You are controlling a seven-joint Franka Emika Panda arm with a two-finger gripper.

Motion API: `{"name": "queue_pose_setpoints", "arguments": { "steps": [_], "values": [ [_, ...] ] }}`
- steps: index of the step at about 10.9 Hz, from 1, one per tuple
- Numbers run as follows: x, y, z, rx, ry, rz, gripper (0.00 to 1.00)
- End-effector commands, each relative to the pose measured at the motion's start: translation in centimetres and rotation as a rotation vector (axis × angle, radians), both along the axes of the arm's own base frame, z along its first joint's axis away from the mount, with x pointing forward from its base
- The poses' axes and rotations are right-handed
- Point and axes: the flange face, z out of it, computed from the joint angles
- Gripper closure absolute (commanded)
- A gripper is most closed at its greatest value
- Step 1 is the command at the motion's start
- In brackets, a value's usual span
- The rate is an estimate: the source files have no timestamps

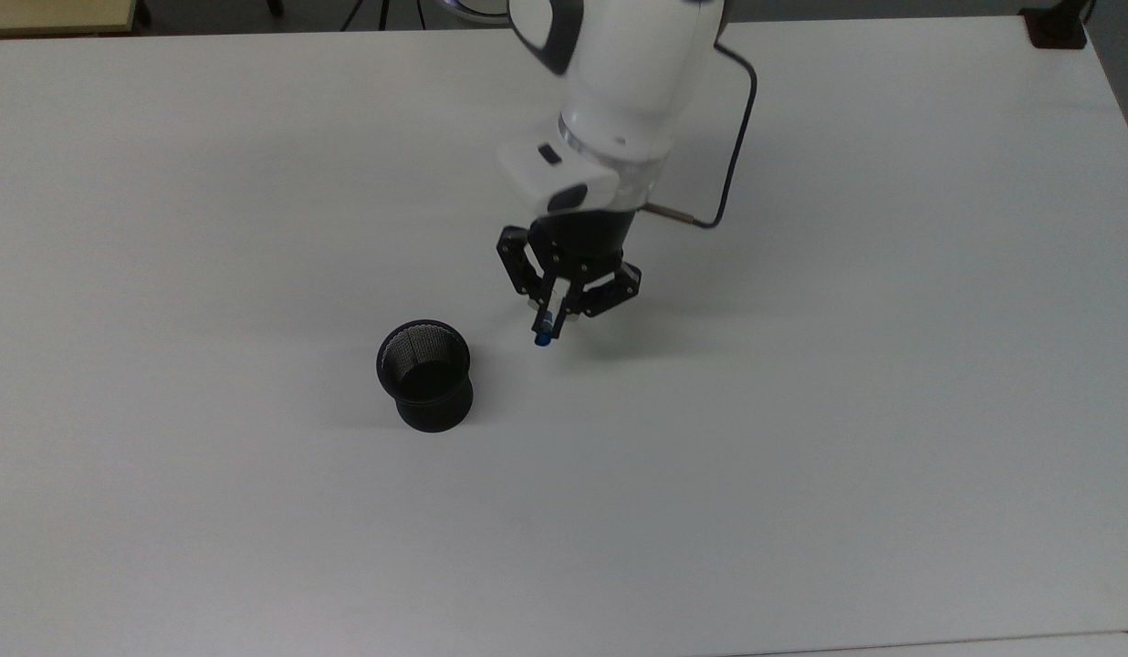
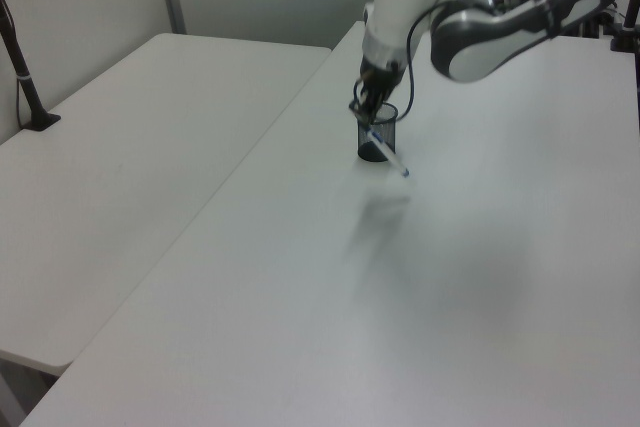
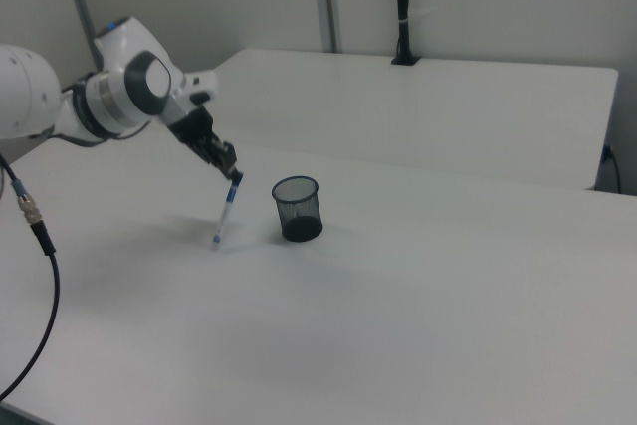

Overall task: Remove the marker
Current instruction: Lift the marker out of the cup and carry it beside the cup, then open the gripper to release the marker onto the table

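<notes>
The marker (image 1: 542,338) (image 3: 225,210) (image 2: 389,153), white-barrelled with a blue end, hangs tilted in my gripper (image 1: 554,317) (image 3: 228,162) (image 2: 367,115), which is shut on its upper part. Its lower tip is close above the white table (image 1: 801,456). The black mesh cup (image 1: 424,374) (image 3: 297,208) (image 2: 374,146) stands upright and holds nothing. In the top view the marker is to the cup's right and a little behind it, clear of the rim. In the right view it is to the cup's left. In the left view my gripper and the marker overlap the cup.
A dark cable (image 1: 737,137) loops off my wrist. A second white table (image 2: 130,167) (image 3: 428,106) adjoins this one, with a black post (image 2: 20,57) (image 3: 401,7) clamped to it. A black clamp (image 1: 1057,27) sits at the top view's far right corner.
</notes>
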Motion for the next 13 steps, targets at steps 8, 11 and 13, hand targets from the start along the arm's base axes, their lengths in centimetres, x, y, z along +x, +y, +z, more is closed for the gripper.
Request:
{"name": "queue_pose_setpoints", "arguments": {
  "steps": [8, 11, 13],
  "values": [
    [-0.2, 0.7, -0.1, 0.080, 0.065, 0.005, 0.00],
    [-3.6, -1.2, 4.9, 0.035, 0.255, 0.140, 0.00],
    [-6.1, -2.7, 7.4, 0.028, 0.351, 0.210, 0.00]
  ]
}}
